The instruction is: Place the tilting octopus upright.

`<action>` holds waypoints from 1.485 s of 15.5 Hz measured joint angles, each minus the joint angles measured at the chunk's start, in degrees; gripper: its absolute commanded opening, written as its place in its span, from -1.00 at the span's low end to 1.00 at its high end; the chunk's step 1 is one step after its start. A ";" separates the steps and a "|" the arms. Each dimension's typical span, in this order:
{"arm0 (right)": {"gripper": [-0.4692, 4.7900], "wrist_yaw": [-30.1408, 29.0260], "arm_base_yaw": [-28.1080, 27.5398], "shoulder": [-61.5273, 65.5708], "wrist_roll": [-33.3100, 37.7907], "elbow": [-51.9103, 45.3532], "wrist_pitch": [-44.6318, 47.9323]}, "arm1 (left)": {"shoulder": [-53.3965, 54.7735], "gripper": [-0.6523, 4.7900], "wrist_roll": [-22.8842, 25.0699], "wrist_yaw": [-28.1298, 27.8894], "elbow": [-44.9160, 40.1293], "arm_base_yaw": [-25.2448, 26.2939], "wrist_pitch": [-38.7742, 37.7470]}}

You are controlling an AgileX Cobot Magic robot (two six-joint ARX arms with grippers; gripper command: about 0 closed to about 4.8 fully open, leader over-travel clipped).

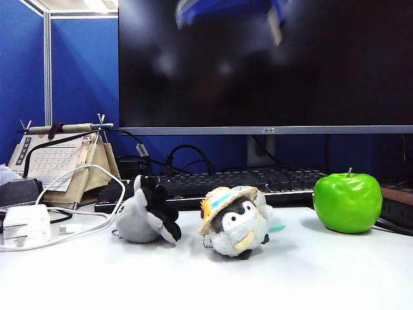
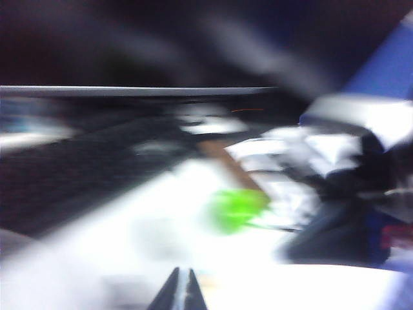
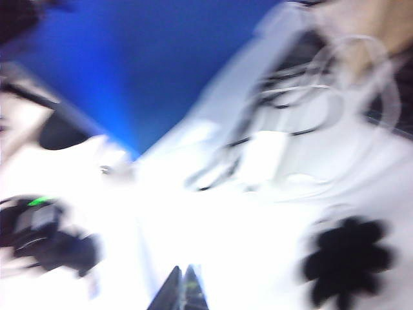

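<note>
Left tool (image 2: 180,290) and right tool (image 3: 182,289) are both closed, empty, mid-approach. Small grey plush octopus (image 1: 150,218) lies tilted on white worktop (image 1: 271,278), beside the straw-hatted penguin plush (image 1: 235,221); next: open, grasp, right it.

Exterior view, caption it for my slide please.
Grey octopus tipped on its side beside hatted penguin, green apple at right; no arm has reached the toys.

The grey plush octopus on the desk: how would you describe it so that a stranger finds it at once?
Start at the big dark monitor and drop to the black keyboard below it. On the white desk before the keyboard's left end lies the small light-grey plush octopus, tipped over, black underside showing. Unlike the straw-hatted penguin plush beside it, it wears nothing.
</note>
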 measured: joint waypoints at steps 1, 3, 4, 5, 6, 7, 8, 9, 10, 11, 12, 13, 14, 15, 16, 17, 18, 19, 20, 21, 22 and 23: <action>-0.84 4.52 0.02 1.36 -0.96 1.60 -0.44 | 0.17 -0.77 4.68 -7.48 0.00 0.13 -0.70; -0.84 14.58 -0.07 2.47 -8.02 4.22 0.11 | 1.42 -0.77 10.45 -16.90 0.02 0.04 -0.74; -0.84 18.23 -0.07 2.40 -10.88 4.59 0.24 | 2.25 -0.77 11.91 -20.17 0.02 0.07 -0.79; -0.84 22.10 0.00 2.38 -13.68 4.70 0.55 | 2.95 -0.77 12.83 -22.40 0.02 0.04 -0.76; -0.84 25.81 0.00 2.38 -15.76 4.74 0.50 | 3.72 -0.77 13.33 -23.45 0.02 0.04 -0.76; -0.84 30.38 -0.04 2.40 -16.74 4.74 0.22 | 5.29 -0.77 13.62 -23.85 0.02 0.07 -0.81; -0.84 30.71 -0.04 2.38 -16.79 4.74 0.02 | 5.40 -0.77 13.66 -23.82 0.02 0.04 -0.94; -0.84 30.86 -0.02 2.40 -16.79 4.74 0.02 | 5.25 -0.77 13.84 -23.80 0.02 0.02 -0.79; -0.84 30.82 -0.02 2.40 -16.79 4.76 0.02 | 5.20 -0.77 13.86 -23.85 0.02 0.07 -0.39; -0.84 30.82 0.04 2.43 -16.79 4.76 0.02 | 5.20 -0.77 13.86 -23.80 0.02 0.04 -0.26; -0.81 30.80 0.22 2.43 -16.76 4.76 0.02 | 5.22 -0.77 13.84 -23.74 0.02 0.04 0.09; -0.70 30.80 0.31 2.43 -16.70 4.76 -0.02 | 5.22 -0.77 13.84 -23.69 0.04 0.04 0.28; -0.58 30.80 0.37 2.45 -16.04 4.76 -0.20 | 5.22 -0.77 13.84 -22.86 0.02 0.04 0.31; -0.58 30.88 1.18 2.97 -14.73 4.76 -0.42 | 5.20 -0.77 13.77 -21.55 0.04 0.04 0.26; -0.58 30.86 2.45 4.50 -14.23 4.87 -0.35 | 5.22 -0.77 12.68 -21.16 0.04 0.04 -0.17; -0.58 30.91 3.37 6.54 -14.19 4.87 -0.39 | 5.27 -0.77 11.47 -21.03 0.02 0.04 -0.59; -0.58 30.99 4.68 9.25 -14.14 4.87 -0.13 | 5.31 -0.77 10.47 -21.03 0.02 0.04 -0.79; -0.58 31.15 5.40 11.76 -14.12 4.85 0.09 | 5.29 -0.77 10.27 -20.79 0.02 0.04 -1.01; -0.58 31.52 6.45 13.68 -14.12 4.85 0.26 | 5.31 -0.77 10.19 -20.79 0.02 0.04 -1.38; -0.56 31.71 7.32 15.19 -13.99 4.85 0.72 | 5.33 -0.77 10.16 -20.63 0.02 0.02 -1.88; -0.42 31.71 7.96 16.33 -13.68 4.83 0.72 | 5.35 -0.77 10.16 -20.63 0.02 0.04 -2.12; -0.34 31.95 8.74 16.87 -13.51 4.85 0.90 | 5.38 -0.77 10.16 -20.63 0.04 0.04 -2.12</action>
